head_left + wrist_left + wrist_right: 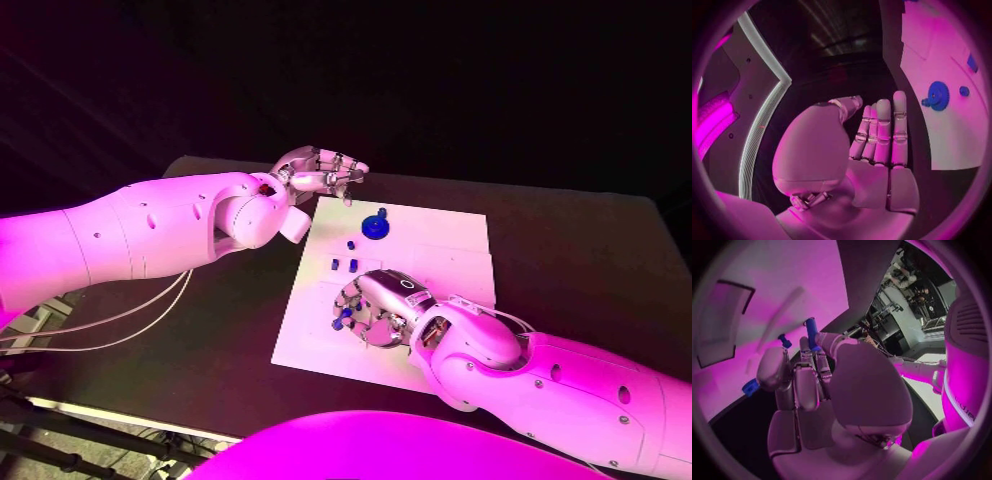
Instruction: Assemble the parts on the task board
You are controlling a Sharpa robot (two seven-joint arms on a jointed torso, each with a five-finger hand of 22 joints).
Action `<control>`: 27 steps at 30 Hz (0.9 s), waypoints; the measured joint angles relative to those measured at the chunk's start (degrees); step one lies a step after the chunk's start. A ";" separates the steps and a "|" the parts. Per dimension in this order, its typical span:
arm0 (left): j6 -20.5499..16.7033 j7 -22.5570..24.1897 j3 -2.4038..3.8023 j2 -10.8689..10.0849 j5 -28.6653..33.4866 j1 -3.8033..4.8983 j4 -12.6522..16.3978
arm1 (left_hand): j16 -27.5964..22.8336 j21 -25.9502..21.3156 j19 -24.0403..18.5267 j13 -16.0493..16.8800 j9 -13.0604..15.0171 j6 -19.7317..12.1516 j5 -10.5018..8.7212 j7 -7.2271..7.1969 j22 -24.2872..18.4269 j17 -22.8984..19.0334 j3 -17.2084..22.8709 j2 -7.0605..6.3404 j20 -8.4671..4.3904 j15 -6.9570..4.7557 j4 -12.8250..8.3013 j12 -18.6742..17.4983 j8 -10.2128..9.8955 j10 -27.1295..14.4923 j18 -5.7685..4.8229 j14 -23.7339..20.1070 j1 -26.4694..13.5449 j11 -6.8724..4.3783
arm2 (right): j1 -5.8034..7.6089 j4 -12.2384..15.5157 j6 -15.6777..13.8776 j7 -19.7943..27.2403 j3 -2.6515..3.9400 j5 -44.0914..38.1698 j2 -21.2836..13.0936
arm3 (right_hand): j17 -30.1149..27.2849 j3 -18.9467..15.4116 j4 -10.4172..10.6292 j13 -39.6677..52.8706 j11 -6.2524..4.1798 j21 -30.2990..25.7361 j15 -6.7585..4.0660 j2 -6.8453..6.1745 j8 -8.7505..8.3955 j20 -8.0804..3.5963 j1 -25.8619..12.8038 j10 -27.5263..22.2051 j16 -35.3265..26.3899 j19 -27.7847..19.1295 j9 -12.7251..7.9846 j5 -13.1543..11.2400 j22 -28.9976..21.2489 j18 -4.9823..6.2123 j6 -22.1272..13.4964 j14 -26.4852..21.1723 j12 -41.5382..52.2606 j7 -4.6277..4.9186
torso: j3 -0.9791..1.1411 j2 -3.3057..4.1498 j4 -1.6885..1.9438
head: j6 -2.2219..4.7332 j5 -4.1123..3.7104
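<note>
Now the white board point(433, 250) sits mid-frame. The left hand point(320, 172), upper middle, holds nothing, fingers straight and together. The right hand point(378, 308), lower middle, pinches a blue peg point(811, 332); it should go down slowly and straight. The blue gear point(375, 227) waits above.

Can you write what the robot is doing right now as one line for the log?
left hand: off the task board, holds nothing | right hand: over board, pinching blue peg | blue gear: on board

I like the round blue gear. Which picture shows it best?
The left wrist view: the blue gear sits unblocked on the task board, teeth visible. The head view shows it smaller, near the board's far edge. I can't make it out in the right wrist view.
</note>
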 measured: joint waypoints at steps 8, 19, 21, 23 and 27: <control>0.01 -0.01 0.00 -0.04 0.01 0.00 0.00 | 0.00 0.00 0.00 0.00 0.00 0.00 0.00 0.00 0.00 0.00 0.00 0.00 0.00 0.00 0.00 0.00 0.00 0.00 0.00 0.00 0.00 0.00 | -0.23 -0.45 0.26 -0.64 -0.03 -0.89 0.33 | 0.00 0.14 -0.15 0.07 0.00 0.00 0.00 -0.01 0.00 0.00 0.00 0.00 0.00 0.00 0.03 0.15 0.00 0.01 0.00 0.00 -0.17 0.00 | -0.03 0.00 0.03 | -0.09 -0.04; 0.02 -0.04 0.00 -0.15 0.01 0.00 0.00 | 0.00 0.00 0.00 0.00 0.00 0.00 0.00 0.00 0.00 0.04 0.00 0.00 0.00 0.00 0.00 0.00 0.00 0.00 0.00 0.00 0.00 0.00 | -0.89 -0.87 -0.03 -1.30 0.06 -4.00 1.04 | 0.00 0.69 -0.72 0.09 -0.04 0.00 0.00 -0.08 -0.03 0.00 -0.55 -0.04 0.00 0.00 0.06 0.16 -0.01 0.01 -0.04 0.00 0.13 -0.02 | -0.02 0.02 0.09 | -0.23 0.08; 0.02 -0.04 0.00 -0.16 0.01 0.00 0.01 | 0.00 0.00 0.00 0.00 0.00 0.00 0.00 0.00 0.00 0.04 0.00 0.00 0.00 0.00 0.00 0.00 0.00 0.00 0.00 0.00 0.00 0.00 | -0.95 -0.84 -0.05 -1.34 0.05 -4.54 1.06 | 0.04 0.77 -0.80 0.09 -0.04 0.00 0.00 -0.08 -0.03 0.00 -0.55 -0.04 0.00 0.00 0.12 0.16 -0.01 0.01 -0.13 0.00 0.13 -0.08 | -0.04 0.02 0.07 | -0.24 0.08; 0.03 -0.05 0.00 -0.16 0.01 0.00 0.01 | 0.00 0.00 0.00 0.00 0.00 0.00 0.00 0.00 0.00 0.04 0.00 0.00 0.00 0.00 0.00 0.00 0.00 0.00 0.00 0.00 0.00 0.00 | -1.00 -0.79 -0.09 -1.35 0.03 -5.00 1.08 | 0.01 0.78 -0.81 0.09 -0.05 -0.24 0.00 -0.08 -0.03 0.00 -0.56 -0.05 0.00 0.00 0.25 0.16 -0.01 0.02 -0.30 0.00 0.13 0.09 | -0.05 0.02 0.06 | -0.24 0.08; 0.03 -0.06 0.00 -0.16 0.02 0.00 0.00 | 0.00 0.00 0.00 0.00 0.00 0.00 0.00 0.00 0.00 0.04 0.00 0.00 0.00 0.00 0.00 0.00 0.00 0.00 0.00 0.00 0.00 0.00 | -1.06 -0.74 -0.16 -1.25 -0.02 -5.65 1.11 | 0.01 -0.36 -2.84 0.31 -0.08 -0.90 0.00 -1.04 0.17 0.00 -2.60 -0.08 0.00 0.00 0.63 0.35 -0.02 0.02 -1.13 0.00 -0.39 0.69 | -0.06 0.02 0.01 | -0.28 0.03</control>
